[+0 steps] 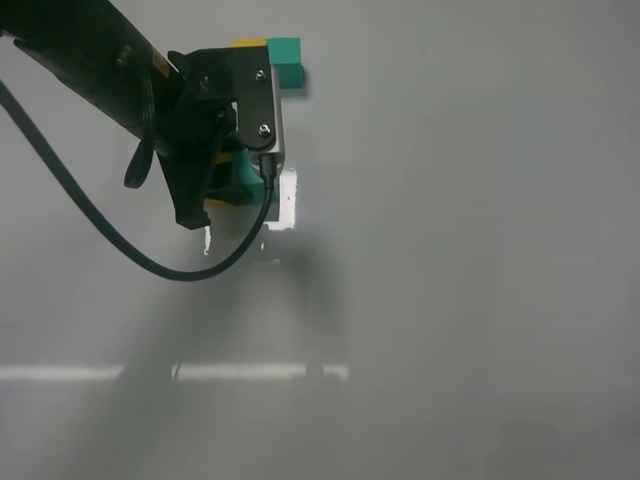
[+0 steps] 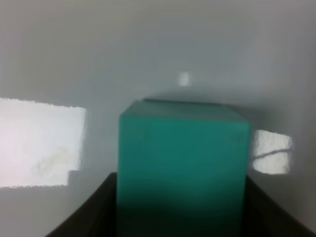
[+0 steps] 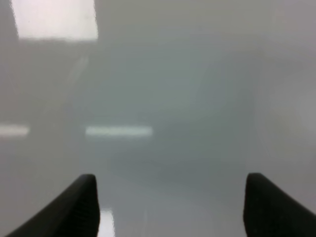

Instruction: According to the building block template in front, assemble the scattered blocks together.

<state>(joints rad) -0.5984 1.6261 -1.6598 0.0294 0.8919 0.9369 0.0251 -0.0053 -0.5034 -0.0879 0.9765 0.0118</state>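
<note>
The building block template (image 1: 284,58), at about eleven o'clock in the high view, shows a yellow cube and a teal-green cube, the yellow one mostly covered by the black left arm (image 1: 90,70). Below it, the left gripper (image 1: 222,190) is black with a silver-grey side plate, and teal-green and a sliver of yellow from the scattered blocks (image 1: 240,180) show beneath it. Its wrist view is filled by the plain matte teal-green cube (image 2: 182,163) between dark fingers (image 2: 84,217). The table (image 1: 460,250) is pale grey with white glare patches. The right gripper (image 3: 170,207) has black fingertips.
</note>
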